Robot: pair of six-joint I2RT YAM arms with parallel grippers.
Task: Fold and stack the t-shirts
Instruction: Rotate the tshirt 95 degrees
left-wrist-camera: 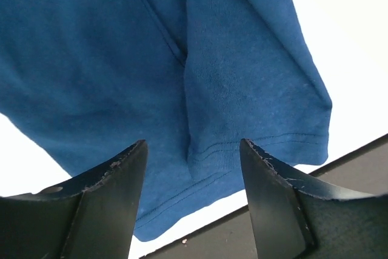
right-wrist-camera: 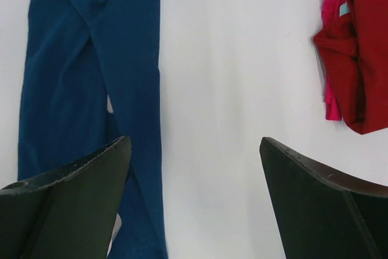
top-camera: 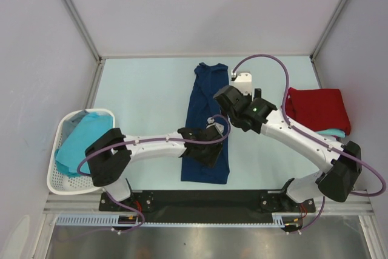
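left gripper [left-wrist-camera: 193, 150] wide, empty, above navy t-shirt [top-camera: 205, 92] hem, mid-table | right gripper [right-wrist-camera: 195, 144] wide, empty | navy a long strip — half-folded | red t-shirt [top-camera: 318, 108] folded, right | turquoise t-shirt [top-camera: 82, 141] in basket [top-camera: 57, 180] — still to do

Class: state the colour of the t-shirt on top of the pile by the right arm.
That t-shirt is dark red, clearest in the top external view.

The navy blue t-shirt [top-camera: 203, 98] in the middle of the pale mint desk [top-camera: 145, 101] is plain (a brighter blue in the wrist views). At the right edge, a deep red t-shirt [top-camera: 318, 107] lies over a turquoise t-shirt [top-camera: 330, 132]. At the left edge, a second turquoise t-shirt [top-camera: 82, 141] lies in a white perforated basket [top-camera: 56, 177].
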